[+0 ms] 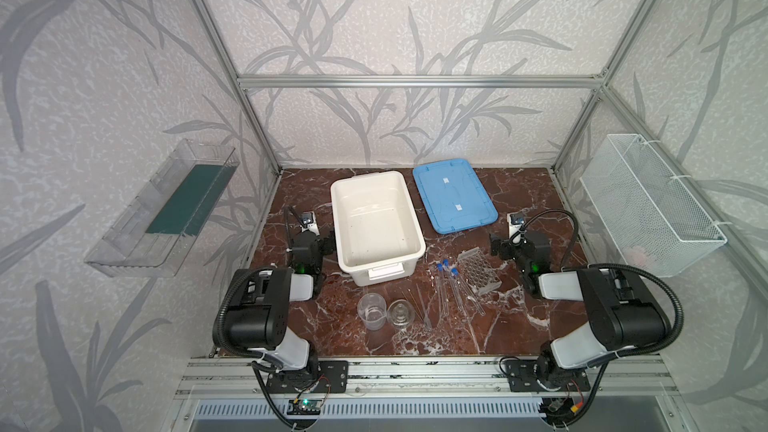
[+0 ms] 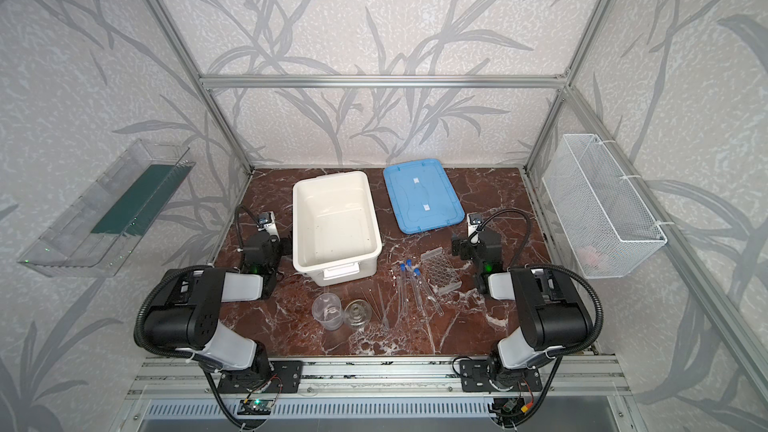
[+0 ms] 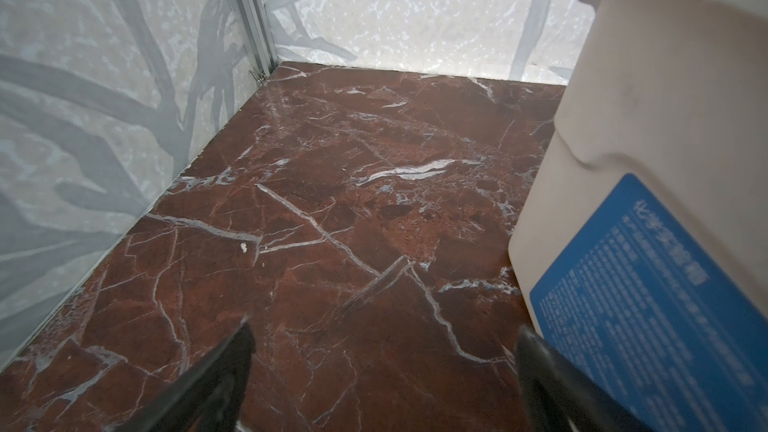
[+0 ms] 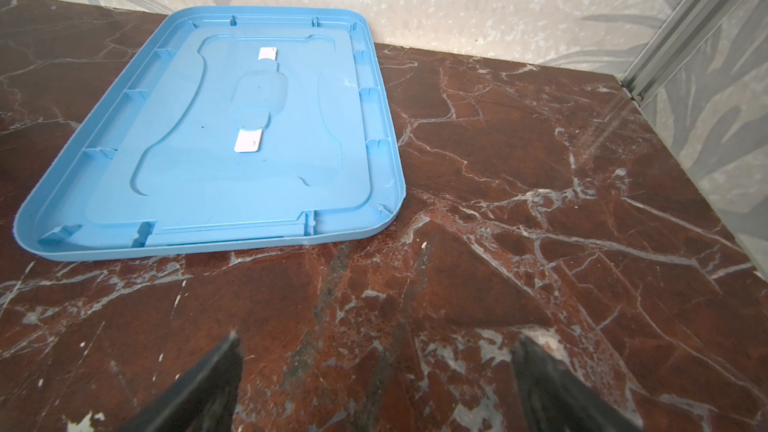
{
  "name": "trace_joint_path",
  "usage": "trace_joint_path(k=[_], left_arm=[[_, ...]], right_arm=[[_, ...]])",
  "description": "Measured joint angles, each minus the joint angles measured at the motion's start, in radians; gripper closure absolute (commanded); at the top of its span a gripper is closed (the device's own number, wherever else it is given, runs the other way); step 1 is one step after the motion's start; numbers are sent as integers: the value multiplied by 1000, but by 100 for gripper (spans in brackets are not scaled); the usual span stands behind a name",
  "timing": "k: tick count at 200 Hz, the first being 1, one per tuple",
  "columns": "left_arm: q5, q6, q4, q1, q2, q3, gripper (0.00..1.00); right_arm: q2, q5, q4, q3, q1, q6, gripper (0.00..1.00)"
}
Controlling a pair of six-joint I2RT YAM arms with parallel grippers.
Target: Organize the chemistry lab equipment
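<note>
Red-brown, white-veined marble tabletop (image 1: 519, 326). Toward the back stands an open white rectangular plastic tub (image 1: 374, 222), with a flat light-blue plastic lid (image 1: 455, 195) just beside it on the right, ribbed face up. Nearer front, left to right: upright clear beaker (image 1: 371, 310), small clear flask (image 1: 400, 313) right next to it, thin glass rods (image 1: 422, 309) lying flat, three long blue-capped clear tubes (image 1: 446, 288) lying down, clear many-holed tube rack (image 1: 478, 271).

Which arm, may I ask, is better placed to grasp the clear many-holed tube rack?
Likely right: the open right pincer sits beside the rack; the white plastic tub separates the left pincer.
</note>
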Motion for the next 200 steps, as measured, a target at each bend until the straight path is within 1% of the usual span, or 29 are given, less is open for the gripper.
trace_joint_path(k=[19, 33, 75, 93, 109, 121, 143, 156, 172, 180, 189, 200], left_arm=[[-57, -21, 11, 0, -12, -18, 1], [-86, -25, -12, 0, -48, -29, 1], [-192, -80, -166, 0, -272, -17, 1], [-207, -144, -299, 0, -368, 17, 1], [-211, -231, -446, 0, -459, 63, 1], [-195, -288, -558, 0, -537, 101, 1], [-129, -388, -734, -8, -692, 149, 1], [-98, -431, -862, -22, -753, 200, 2], [-52, -461, -1021, -54, -789, 291, 4], [-34, -469, -1099, -87, -794, 345, 6], [-31, -472, -1178, -150, -798, 402, 8], [-25, -472, -1266, -259, -802, 468, 11]], right_arm=[[-14, -1, -3, 0, 0, 0, 1], [-55, -2, -32, 2, 0, -2, 1], [-244, -20, -255, 78, 0, 10, 1], [-322, -26, -362, 122, 0, 53, 1], [-376, -28, -484, 180, 0, 138, 1], [-411, -47, -570, 220, -1, 197, 1], [-462, -138, -704, 276, -4, 265, 1], [-478, -208, -793, 309, -4, 288, 1], [-488, -296, -902, 354, -2, 299, 1], [-489, -334, -954, 373, 2, 303, 1], [-494, -373, -1012, 394, 6, 306, 0], [-498, -414, -1078, 417, 11, 307, 0]])
